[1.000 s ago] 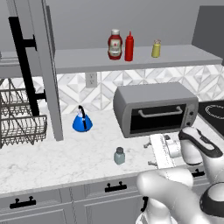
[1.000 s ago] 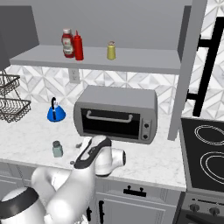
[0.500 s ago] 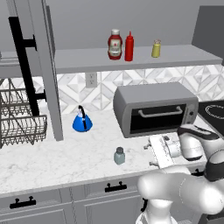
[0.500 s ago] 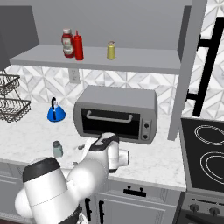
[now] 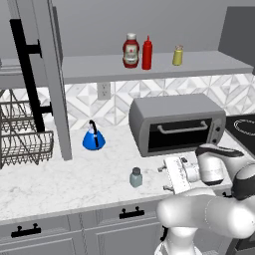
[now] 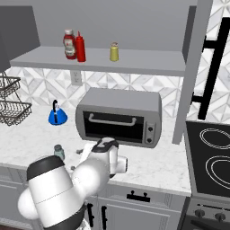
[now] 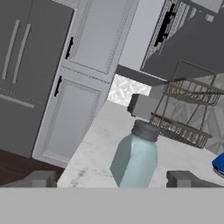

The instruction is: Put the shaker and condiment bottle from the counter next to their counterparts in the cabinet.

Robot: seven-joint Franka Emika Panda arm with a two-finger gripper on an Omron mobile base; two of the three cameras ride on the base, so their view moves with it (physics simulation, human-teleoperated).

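- The shaker (image 5: 136, 177) is seen in the left base view standing upright on the counter (image 5: 60, 182), near the front edge. It is not held. The gripper (image 5: 168, 174) is turned sideways just beside it, on its right, and is not touching it. The condiment bottle (image 5: 147, 53) is already up in the cabinet (image 5: 149, 69), on the shelf, right next to the wide ketchup bottle (image 5: 131, 50). The yellow shaker (image 5: 177, 55) stands a little way off on the same shelf. A blue kettle (image 5: 93, 137) and a toaster oven (image 5: 174, 122) are also on the counter.
- In the right base view the shaker (image 6: 58, 152) is seen on the counter (image 6: 27, 139), partly behind the arm's big round joint. The gripper (image 6: 85, 155) is close to it on the right. The condiment bottle (image 6: 80, 47) is pressed up beside the ketchup bottle (image 6: 69, 44) on the shelf, and the yellow shaker (image 6: 114, 52) stands apart from them.
- In the hand view the shaker (image 7: 134, 158) is seen right ahead, between the two fingertips (image 7: 183, 178). The claw is spread wide, with a gap on each side of the shaker, so nothing is being squeezed. A wire dish rack (image 7: 188, 109) is seen behind it.
- The bottle half of the job looks done. The shaker is still left to be grabbed, lifted and set next to the yellow shaker.
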